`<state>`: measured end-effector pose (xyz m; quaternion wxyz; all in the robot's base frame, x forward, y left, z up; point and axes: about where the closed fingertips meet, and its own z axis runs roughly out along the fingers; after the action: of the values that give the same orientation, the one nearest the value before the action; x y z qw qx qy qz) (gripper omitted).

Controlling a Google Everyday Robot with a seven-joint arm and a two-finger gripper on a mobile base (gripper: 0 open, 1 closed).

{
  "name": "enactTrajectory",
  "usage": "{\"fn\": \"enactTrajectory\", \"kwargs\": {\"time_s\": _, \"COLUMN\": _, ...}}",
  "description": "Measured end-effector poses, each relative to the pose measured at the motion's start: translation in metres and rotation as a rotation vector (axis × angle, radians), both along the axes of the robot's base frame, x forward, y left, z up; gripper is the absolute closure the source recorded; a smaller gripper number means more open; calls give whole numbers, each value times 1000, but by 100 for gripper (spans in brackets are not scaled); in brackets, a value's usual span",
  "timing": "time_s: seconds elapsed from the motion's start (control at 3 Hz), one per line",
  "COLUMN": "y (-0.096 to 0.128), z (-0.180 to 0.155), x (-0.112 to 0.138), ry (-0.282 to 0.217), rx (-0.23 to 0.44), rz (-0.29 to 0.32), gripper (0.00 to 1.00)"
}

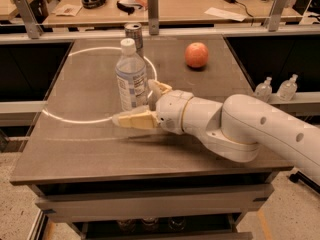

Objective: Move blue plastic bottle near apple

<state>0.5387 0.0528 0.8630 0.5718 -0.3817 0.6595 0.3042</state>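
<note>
The blue plastic bottle (131,77) stands upright on the dark table (85,149), left of centre, with a white cap and a printed label. The red-orange apple (197,55) rests at the table's back right, well apart from the bottle. My gripper (136,104) is open at the bottle's base. One tan finger (132,120) lies in front of the bottle and the other (160,88) reaches past its right side, so the bottle sits between them. The white arm comes in from the right.
A silver can (134,35) stands just behind the bottle. Two small clear bottles (276,88) sit on a ledge right of the table. A white circle line (75,118) marks the tabletop. A railing with metal posts (153,6) runs along the back edge.
</note>
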Motion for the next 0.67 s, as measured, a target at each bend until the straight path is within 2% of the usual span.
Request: {"fn": "enactTrajectory", "kwargs": {"time_s": 0.67, "y": 3, "z": -6, "x": 9, "ry": 0, "rx": 7, "rz": -31, "gripper": 64}}
